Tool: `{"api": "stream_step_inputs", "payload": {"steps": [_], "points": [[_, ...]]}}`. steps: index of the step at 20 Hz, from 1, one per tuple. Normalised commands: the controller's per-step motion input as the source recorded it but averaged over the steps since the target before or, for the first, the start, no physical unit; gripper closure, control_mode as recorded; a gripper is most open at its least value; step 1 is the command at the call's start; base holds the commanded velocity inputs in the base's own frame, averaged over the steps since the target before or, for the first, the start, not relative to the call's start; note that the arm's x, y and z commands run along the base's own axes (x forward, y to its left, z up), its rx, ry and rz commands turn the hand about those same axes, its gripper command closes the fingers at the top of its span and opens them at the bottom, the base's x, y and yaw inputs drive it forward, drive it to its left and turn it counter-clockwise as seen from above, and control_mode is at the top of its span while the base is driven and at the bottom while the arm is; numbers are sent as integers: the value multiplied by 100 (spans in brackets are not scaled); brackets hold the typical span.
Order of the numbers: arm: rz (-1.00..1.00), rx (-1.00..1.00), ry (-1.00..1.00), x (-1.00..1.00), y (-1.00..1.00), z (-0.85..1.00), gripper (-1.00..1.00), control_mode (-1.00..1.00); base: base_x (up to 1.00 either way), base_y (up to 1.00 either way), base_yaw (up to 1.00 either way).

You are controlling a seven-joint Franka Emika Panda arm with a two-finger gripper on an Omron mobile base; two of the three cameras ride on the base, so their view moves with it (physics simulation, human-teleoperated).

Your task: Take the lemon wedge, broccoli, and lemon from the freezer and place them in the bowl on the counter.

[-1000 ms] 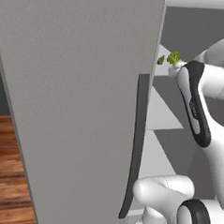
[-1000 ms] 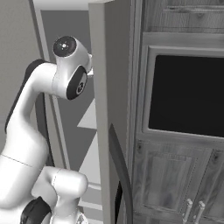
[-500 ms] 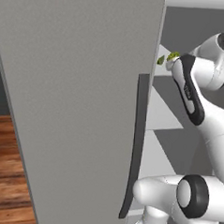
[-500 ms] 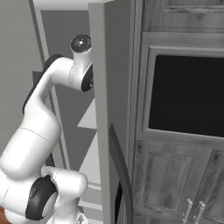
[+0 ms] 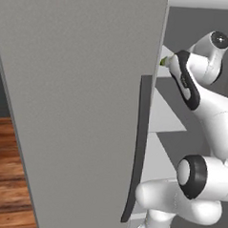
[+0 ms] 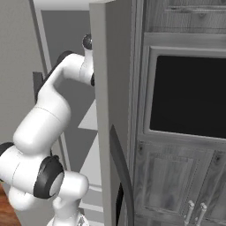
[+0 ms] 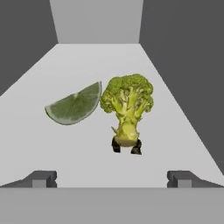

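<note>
A: Where do you find the broccoli [image 7: 127, 107]?

B: In your hand view it stands upright on the pale shelf [image 7: 87, 65] inside the freezer [image 5: 78, 109], just past centre toward 1 o'clock.

A: And beside it?

B: A green citrus wedge [image 7: 74, 108] lies at its 9 o'clock, its tip touching or nearly touching the florets.

A: How is your gripper [image 7: 111, 178]?

B: Spread wide, fingertips [image 7: 43, 178] at 7 and 5 o'clock, nothing between them; the broccoli sits beyond, apart.

freezer [image 5: 78, 109] door open, arm [image 5: 202, 107] reaching inside
</note>
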Motion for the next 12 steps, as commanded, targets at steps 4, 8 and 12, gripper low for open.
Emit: {"api": "stream_step_inputs", "payload": {"steps": [4, 8, 12], "points": [[0, 0, 0, 43, -19, -12, -100, -100, 0, 0, 0], [0, 0, 0, 32, -11, -10, -100, -100, 0, 0, 0], [0, 0, 0, 30, -1, -11, -100, -100, 0, 0, 0]]}}
